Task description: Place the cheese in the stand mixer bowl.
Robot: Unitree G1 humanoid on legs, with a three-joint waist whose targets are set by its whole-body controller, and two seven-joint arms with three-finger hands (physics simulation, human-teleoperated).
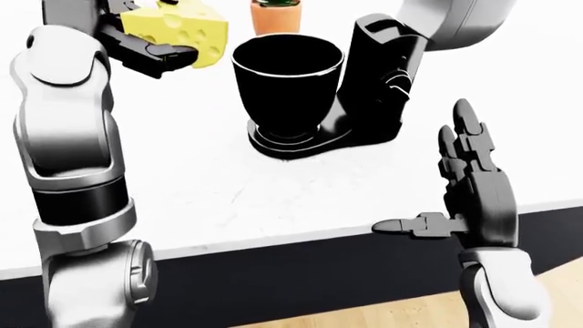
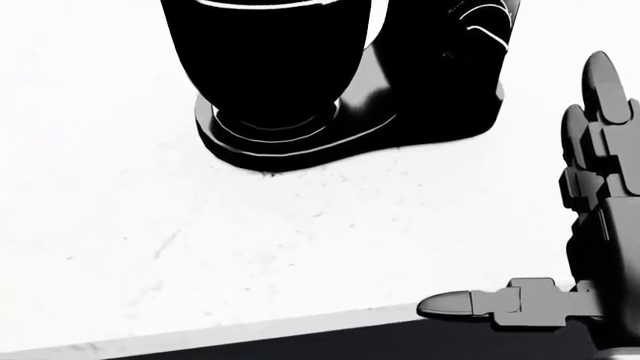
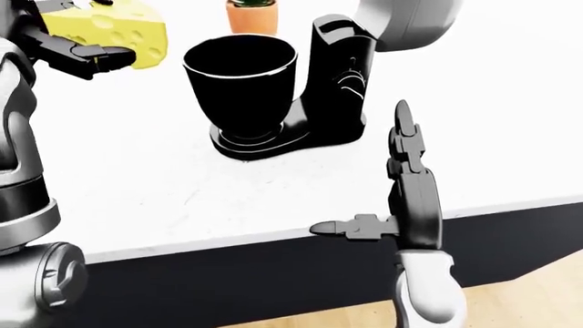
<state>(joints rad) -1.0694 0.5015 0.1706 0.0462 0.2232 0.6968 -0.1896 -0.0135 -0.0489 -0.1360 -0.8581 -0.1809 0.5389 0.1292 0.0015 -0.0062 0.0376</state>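
Two hands are seen over a white counter (image 1: 210,198). Nearest, at the counter's dark edge on the right of the left-eye view, the right hand (image 1: 473,198) is held flat, its fingers close together and its thumb stretched sideways, gripping nothing. Further up, the black bowl (image 1: 288,85) is seated upright on the black mixer (image 1: 378,82), whose grey head is tilted up. At the top left, the cheese (image 1: 186,27) is clamped in the left hand (image 1: 145,44), raised just left of the bowl's rim. Beyond the bowl, an orange plant pot (image 1: 276,15) is partly shown.
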